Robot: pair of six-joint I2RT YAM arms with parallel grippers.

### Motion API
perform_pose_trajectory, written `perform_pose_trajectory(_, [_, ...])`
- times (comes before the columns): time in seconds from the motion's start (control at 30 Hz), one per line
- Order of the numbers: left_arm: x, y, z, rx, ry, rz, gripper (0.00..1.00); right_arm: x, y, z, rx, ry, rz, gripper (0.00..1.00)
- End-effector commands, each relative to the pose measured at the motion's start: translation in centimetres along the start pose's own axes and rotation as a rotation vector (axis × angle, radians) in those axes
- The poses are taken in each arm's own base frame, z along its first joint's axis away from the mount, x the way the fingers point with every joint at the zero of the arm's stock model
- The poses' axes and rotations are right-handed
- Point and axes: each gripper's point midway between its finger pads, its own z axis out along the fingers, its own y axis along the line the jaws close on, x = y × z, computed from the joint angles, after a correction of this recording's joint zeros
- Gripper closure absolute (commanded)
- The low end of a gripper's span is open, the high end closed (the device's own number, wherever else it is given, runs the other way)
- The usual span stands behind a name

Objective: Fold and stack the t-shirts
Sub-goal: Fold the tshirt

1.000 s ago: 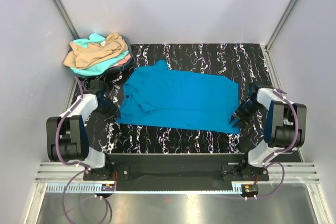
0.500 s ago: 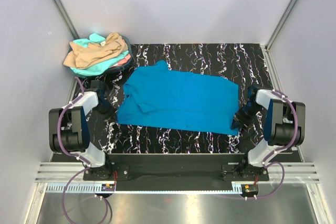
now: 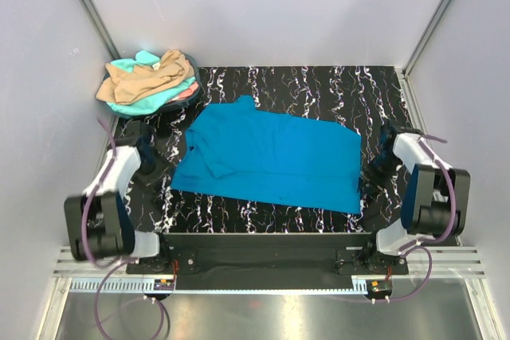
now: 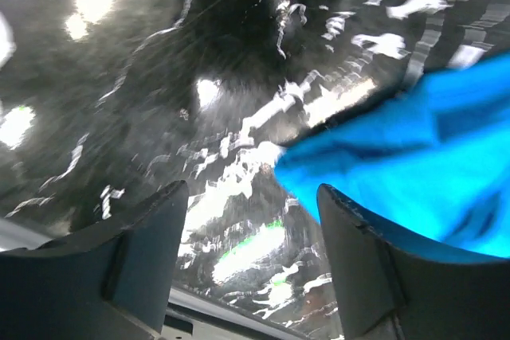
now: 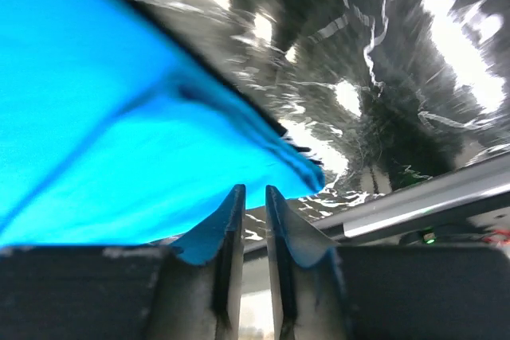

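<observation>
Listing the blue shirt: spread flat mid-table; soft, light and limp. We judge its corners and hems best to pinch. Left gripper: fingers wide apart, empty. Right gripper: fingers nearly together beside the shirt's edge.

Blue shirt covers table centre. Bare marble open along far edge and near edge. Shirt pile blocks far-left corner. Left arm, right arm fill side margins. Walls close three sides.
</observation>
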Motion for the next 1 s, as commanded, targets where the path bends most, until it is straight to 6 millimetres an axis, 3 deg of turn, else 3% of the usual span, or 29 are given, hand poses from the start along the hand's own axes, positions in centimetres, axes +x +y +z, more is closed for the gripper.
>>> perform_pose_trajectory(0.0, [-1.5,-0.5,-4.0,0.027,-0.151,0.004,0.32,-2.8,0.8,-5.0,-0.036,-0.183,-0.089,0.76])
perform_pose_trajectory(0.07, [-0.5,-3.4,-5.3,0.141,-0.159,0.08,0.44,-3.0,1.9,-6.2,-0.083,-0.202,-0.126,0.75])
perform_pose_trajectory(0.1, [-0.8,-5.1,-5.6,0.211,-0.174,0.099,0.57,-2.9,2.4,-6.4,-0.103,-0.202,-0.146,0.75])
perform_pose_trajectory(0.13, [0.8,-7.2,-5.9,0.278,-0.139,0.166,0.6,-2.8,3.0,-6.6,-0.121,-0.205,-0.176,0.74])
perform_pose_trajectory(0.17, [1.3,-9.0,-5.8,0.325,-0.122,0.193,0.62,-2.6,3.6,-6.7,-0.149,-0.195,-0.189,0.73])
perform_pose_trajectory(0.23, [3.3,-11.3,-5.7,0.379,-0.071,0.26,0.61,-2.3,4.4,-6.7,-0.18,-0.187,-0.22,0.69])
perform_pose_trajectory(0.37, [5.1,-15.0,-3.7,0.489,0.009,0.305,0.51,-1.4,5.2,-6.5,-0.229,-0.156,-0.276,0.63])
perform_pose_trajectory(0.57, [5.7,-16.2,-1.5,0.455,0.038,0.295,0.51,-0.6,5.5,-6.9,-0.261,-0.152,-0.296,0.63])
perform_pose_trajectory(0.73, [5.6,-17.3,-1.3,0.488,0.028,0.293,0.49,-0.3,5.4,-6.8,-0.27,-0.149,-0.301,0.62])
perform_pose_trajectory(0.97, [6.1,-17.4,-0.3,0.45,0.065,0.293,0.46,-0.2,5.4,-6.8,-0.272,-0.146,-0.298,0.62])
